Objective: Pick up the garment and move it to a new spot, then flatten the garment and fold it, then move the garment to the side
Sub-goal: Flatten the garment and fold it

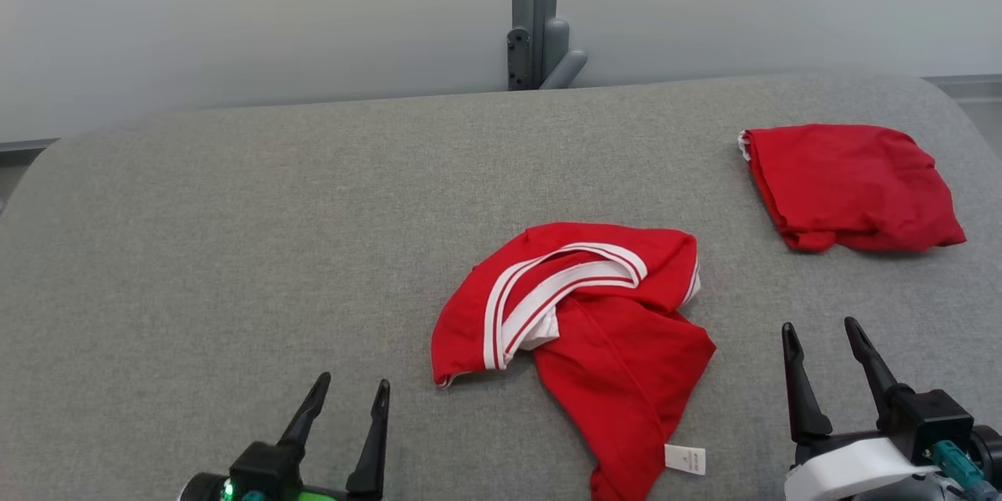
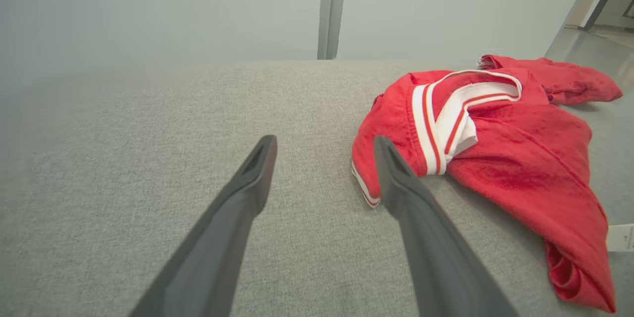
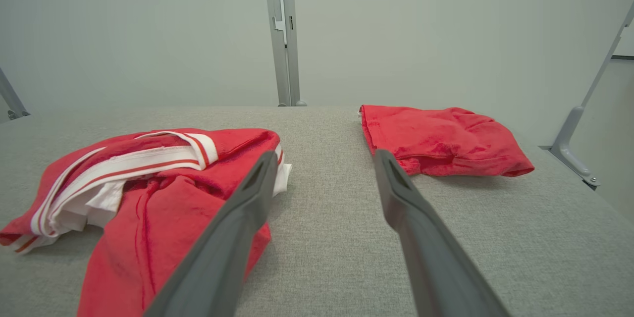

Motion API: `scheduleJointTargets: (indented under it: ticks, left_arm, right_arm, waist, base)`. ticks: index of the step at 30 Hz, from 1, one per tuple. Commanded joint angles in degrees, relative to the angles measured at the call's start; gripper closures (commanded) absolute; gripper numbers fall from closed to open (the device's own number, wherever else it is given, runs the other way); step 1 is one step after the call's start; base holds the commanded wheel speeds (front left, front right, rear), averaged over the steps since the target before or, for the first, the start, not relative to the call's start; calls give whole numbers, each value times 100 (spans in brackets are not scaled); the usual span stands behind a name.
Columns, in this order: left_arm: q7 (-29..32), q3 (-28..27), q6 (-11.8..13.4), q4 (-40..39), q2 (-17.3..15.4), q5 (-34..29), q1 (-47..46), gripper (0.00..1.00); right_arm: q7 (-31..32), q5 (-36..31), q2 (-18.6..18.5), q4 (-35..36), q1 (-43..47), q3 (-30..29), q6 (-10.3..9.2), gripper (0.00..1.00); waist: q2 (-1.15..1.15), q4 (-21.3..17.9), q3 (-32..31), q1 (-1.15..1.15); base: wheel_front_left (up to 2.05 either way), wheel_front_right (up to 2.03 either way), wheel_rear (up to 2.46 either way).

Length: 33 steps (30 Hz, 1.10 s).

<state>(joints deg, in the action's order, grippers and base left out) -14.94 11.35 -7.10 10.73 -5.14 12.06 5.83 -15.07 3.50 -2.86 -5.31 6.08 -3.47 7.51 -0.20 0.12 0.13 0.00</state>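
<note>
Where backed by pale wall and grey post: grey fabric counter, one; crumpled white-trimmed red garment, one, centre; folded red garment, one, far right; hands, two: left hand, right hand, wide open, empty.

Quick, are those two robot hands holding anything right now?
The left gripper: open, holding nothing.
The right gripper: open, holding nothing.

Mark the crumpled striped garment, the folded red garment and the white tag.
crumpled striped garment (image 1: 618, 344), head view, red lower panel.
folded red garment (image 1: 849, 184), head view, top layer middle.
white tag (image 1: 685, 459), head view, tag centre.
</note>
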Motion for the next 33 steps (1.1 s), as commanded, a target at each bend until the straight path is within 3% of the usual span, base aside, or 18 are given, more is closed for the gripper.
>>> scheduleJointTargets:
  ticks: [1, 11, 24, 25, 26, 27, 30, 33]
  left_arm:
    - [31, 91, -23, 91, -81, -40, -184, 0]
    - [242, 1132, -36, 1323, -340, 398, -1241, 0]
    - [39, 1251, -37, 2125, -445, 550, -1761, 0]
    - [28, 1277, -37, 2129, -424, 599, -1796, 54]
    - [14, 1312, -37, 2109, -407, 671, -1832, 88]
    - [19, 1360, -37, 2075, -418, 727, -1863, 100]
    - [-2, 1327, -35, 1862, -376, 1171, -1918, 100]
    - [84, 1157, -35, 1378, -236, 2212, -1917, 100]
  right_arm:
    - [-23, 8, -6, 33, -87, 9, -4, 0]
    - [-23, 49, -5, 126, -364, -65, -4, 0]
    - [-23, 98, -5, 125, -424, -92, -4, 0]
    - [-23, 110, -6, 118, -423, -91, -4, 0]
    - [-23, 111, -6, 109, -423, -88, -4, 0]
    - [-23, 116, -6, 103, -425, -86, -4, 0]
    - [-23, 155, -6, 79, -419, -93, -4, 0]
    - [-23, 188, -6, 48, -368, -104, -4, 0]
  waist:
    - [20, -114, 145, 0]
    - [20, -582, 819, 0]
    - [20, -753, 891, 0]
    - [20, -752, 887, 0]
    - [20, -747, 883, 0]
    - [20, -742, 878, 0]
    - [20, -714, 852, 0]
    - [20, -661, 791, 0]
  base:
    - [0, 0, 0]
    - [0, 0, 0]
    - [0, 0, 0]
    - [0, 0, 0]
    - [0, 0, 0]
    - [0, 0, 0]
    - [0, 0, 0]
    - [0, 0, 0]
